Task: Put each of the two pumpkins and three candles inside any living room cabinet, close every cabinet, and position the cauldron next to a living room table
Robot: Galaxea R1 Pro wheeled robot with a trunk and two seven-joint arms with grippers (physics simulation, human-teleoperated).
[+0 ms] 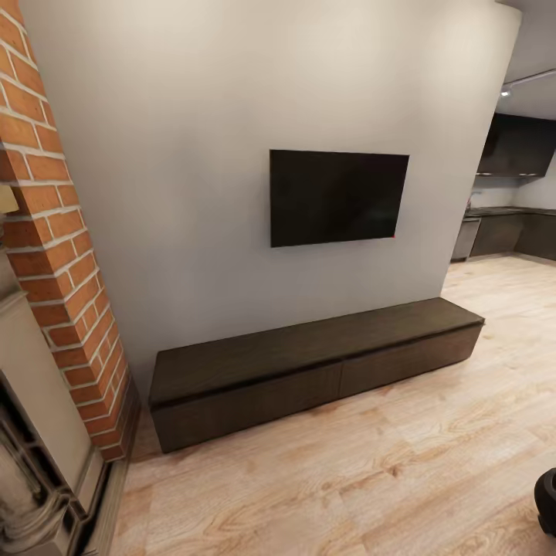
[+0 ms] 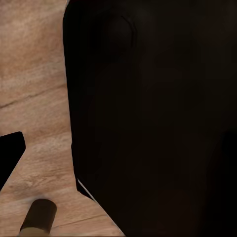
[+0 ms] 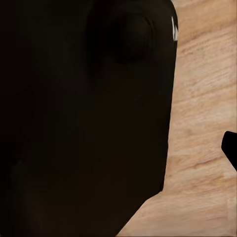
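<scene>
The cabinet (image 1: 309,363) is a long, low dark-brown unit standing on the wood floor against the grey wall, below a wall-mounted black TV (image 1: 338,197). Its front panels sit flush and shut, and its flat top is bare. The pumpkins and candles are out of view. In the left wrist view a black fingertip (image 2: 11,158) pokes in over the floor beside a large black body. In the right wrist view another black fingertip (image 3: 230,148) shows at the frame edge. Neither wrist view shows how the jaws stand.
A red brick column (image 1: 58,255) and a fireplace surround (image 1: 38,463) stand left of the cabinet. Open wood floor (image 1: 371,479) lies in front. A kitchen (image 1: 510,224) opens at the far right. A dark rounded shape (image 1: 547,502) sits at the lower right edge. A small dark cylinder (image 2: 38,217) lies on the floor.
</scene>
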